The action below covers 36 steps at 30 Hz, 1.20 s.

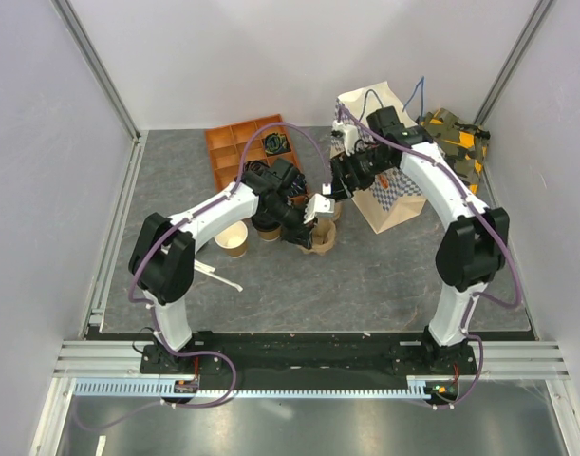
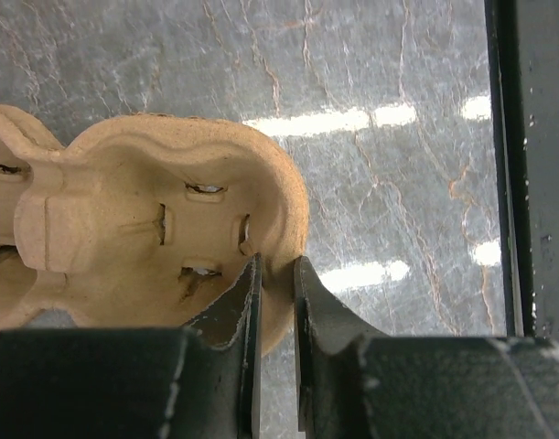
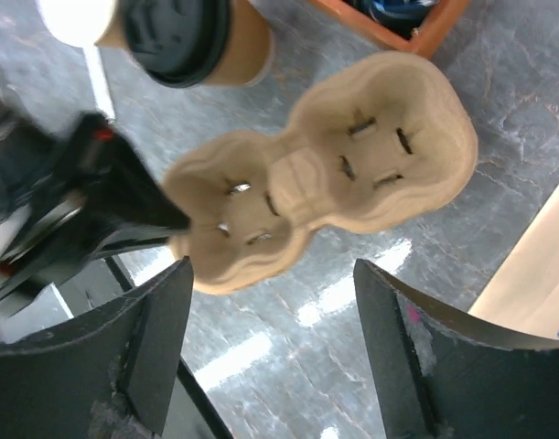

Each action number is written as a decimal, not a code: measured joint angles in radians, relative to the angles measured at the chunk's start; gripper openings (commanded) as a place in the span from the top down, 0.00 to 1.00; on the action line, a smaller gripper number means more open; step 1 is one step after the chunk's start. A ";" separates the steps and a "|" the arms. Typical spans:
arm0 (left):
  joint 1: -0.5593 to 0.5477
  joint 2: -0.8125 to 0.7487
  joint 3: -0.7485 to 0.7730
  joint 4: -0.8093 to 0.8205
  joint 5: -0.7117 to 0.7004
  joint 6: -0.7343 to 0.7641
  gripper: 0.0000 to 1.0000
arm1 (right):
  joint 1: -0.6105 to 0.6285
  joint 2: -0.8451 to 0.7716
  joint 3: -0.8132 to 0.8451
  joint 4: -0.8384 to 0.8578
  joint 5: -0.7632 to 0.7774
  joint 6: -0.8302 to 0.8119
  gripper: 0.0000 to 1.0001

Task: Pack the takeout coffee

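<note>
The takeout coffee (image 3: 183,41), a brown paper cup with a black lid, stands upright on the table beyond the left end of a two-cup pulp carrier (image 3: 325,174). In the top view the coffee (image 1: 268,228) is partly hidden under my left arm. My left gripper (image 2: 277,265) is shut on the rim of the carrier (image 2: 151,238), one finger inside the well and one outside. My right gripper (image 3: 272,270) hangs open above the carrier's far end with nothing between its fingers. From above, both grippers (image 1: 304,236) (image 1: 320,211) meet over the carrier (image 1: 323,237).
A lidless tan cup (image 1: 234,237) stands left of the coffee. A paper bag (image 1: 384,199) with a checked panel stands to the right under my right arm. An orange divided tray (image 1: 237,152) sits at the back, a camouflage bundle (image 1: 458,142) at the back right, a white stick (image 1: 218,275) lower left.
</note>
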 measured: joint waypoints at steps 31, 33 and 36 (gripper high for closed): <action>0.032 -0.114 -0.218 0.301 0.052 -0.132 0.98 | 0.111 -0.263 -0.289 0.243 0.261 0.382 0.31; 0.028 -0.125 -0.234 0.323 0.041 -0.137 0.98 | 0.130 -0.276 -0.289 0.256 0.344 0.457 0.32; 0.023 -0.138 -0.261 0.350 0.023 -0.143 0.98 | 0.132 -0.277 -0.289 0.263 0.441 0.542 0.34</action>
